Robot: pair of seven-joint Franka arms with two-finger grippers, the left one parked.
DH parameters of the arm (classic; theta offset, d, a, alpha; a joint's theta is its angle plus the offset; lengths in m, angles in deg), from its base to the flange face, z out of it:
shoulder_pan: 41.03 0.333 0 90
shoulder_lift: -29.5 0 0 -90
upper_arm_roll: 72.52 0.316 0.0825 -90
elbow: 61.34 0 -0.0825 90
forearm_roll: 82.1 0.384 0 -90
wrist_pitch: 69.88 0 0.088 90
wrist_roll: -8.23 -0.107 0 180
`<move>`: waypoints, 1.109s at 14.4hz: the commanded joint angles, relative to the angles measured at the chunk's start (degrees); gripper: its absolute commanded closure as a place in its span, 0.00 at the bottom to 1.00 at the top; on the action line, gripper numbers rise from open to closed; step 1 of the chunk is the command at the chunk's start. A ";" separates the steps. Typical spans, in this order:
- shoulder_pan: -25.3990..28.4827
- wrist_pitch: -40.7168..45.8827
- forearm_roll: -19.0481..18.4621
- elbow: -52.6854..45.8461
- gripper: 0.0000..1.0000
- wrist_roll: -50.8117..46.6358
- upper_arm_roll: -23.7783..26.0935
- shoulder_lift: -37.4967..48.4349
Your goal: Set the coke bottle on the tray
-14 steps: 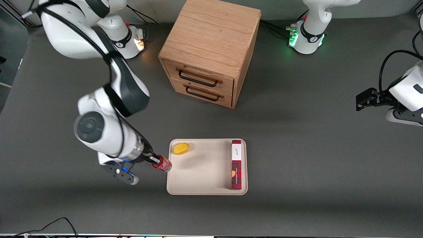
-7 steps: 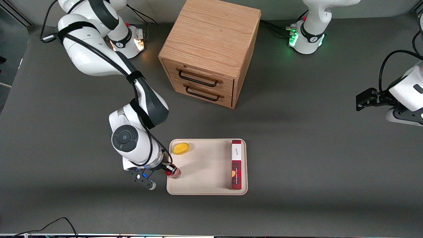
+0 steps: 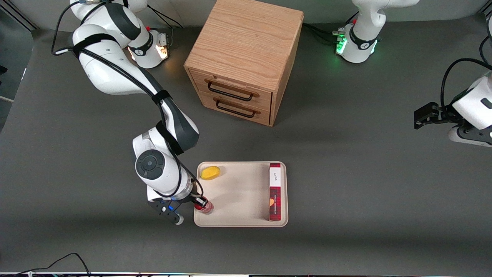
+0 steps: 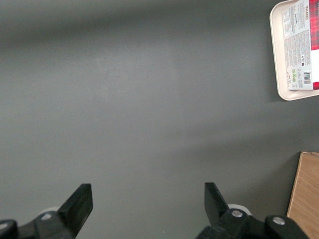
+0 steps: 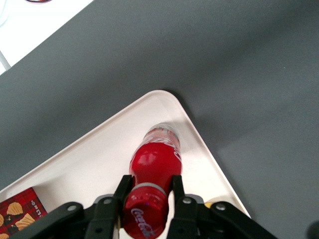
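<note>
Front view shows a matte dark grey table with a flat cream-beige tray lying near its middle, toward the edge nearest to the camera. This tray is rectangular with rounded corners and a low smooth rim. The coke bottle is inside the tray, in the corner that is toward the working arm's end and nearest to the front camera. The gripper is above that same corner, and its two black fingers are clamped on the bottle's neck, just under the red cap.

Right wrist view gives the bottle more clearly: a small glossy red body with white lettering, a red cap with white script, and a clear base. The base points to the tray's rounded corner and is close to the rim; whether it touches the tray floor cannot be told.

On the tray there are two more things. One is a small yellow rounded object in the corner toward the working arm's end and farther from the camera, well apart from the bottle. Another is a long red plaid box with a white end, lying along the tray's edge toward the parked arm's end. A wooden drawer cabinet with two black handles stands farther from the camera than the tray. Nothing lies between the bottle and these things.
</note>
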 commanded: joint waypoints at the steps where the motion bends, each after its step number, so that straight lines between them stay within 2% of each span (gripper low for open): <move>1: -0.46 1.35 -1.75 -2.40 0.00 -1.55 1.09 0.40; 4: -2.31 11.69 -1.83 -2.40 0.00 2.38 3.55 7.06; 7: -5.38 27.32 -1.49 -1.35 0.00 15.11 5.13 17.69; 9: -9.23 36.48 -1.05 3.73 0.00 23.46 6.27 27.52; 11: -14.59 39.59 3.50 13.11 0.00 33.56 5.85 38.67; 12: -16.62 39.51 5.70 18.90 0.00 38.05 4.71 44.21; 13: -16.99 38.90 7.46 24.96 0.00 42.18 0.87 49.49; 15: -16.73 33.65 13.78 38.40 0.00 50.10 -7.92 59.51; 16: -16.73 29.61 14.94 45.87 0.00 53.44 -10.83 63.91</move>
